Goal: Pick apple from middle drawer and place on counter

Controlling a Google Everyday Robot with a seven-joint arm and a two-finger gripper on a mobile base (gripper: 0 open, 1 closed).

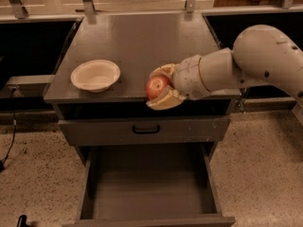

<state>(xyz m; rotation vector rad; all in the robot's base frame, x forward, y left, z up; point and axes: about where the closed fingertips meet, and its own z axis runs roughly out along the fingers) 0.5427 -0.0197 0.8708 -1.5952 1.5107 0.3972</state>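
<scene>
The red apple with a yellowish blush sits between the cream fingers of my gripper, which is shut on it. The gripper holds it at the front edge of the grey counter, a little above the top, to the right of the cream bowl. My white arm reaches in from the right. Below, the middle drawer is pulled out, its grey floor bare.
A cream round bowl stands on the counter's front left. A shut drawer front with a black handle sits just under the counter. Dark recesses flank the cabinet; speckled floor lies around it. Metal posts stand at the back edge.
</scene>
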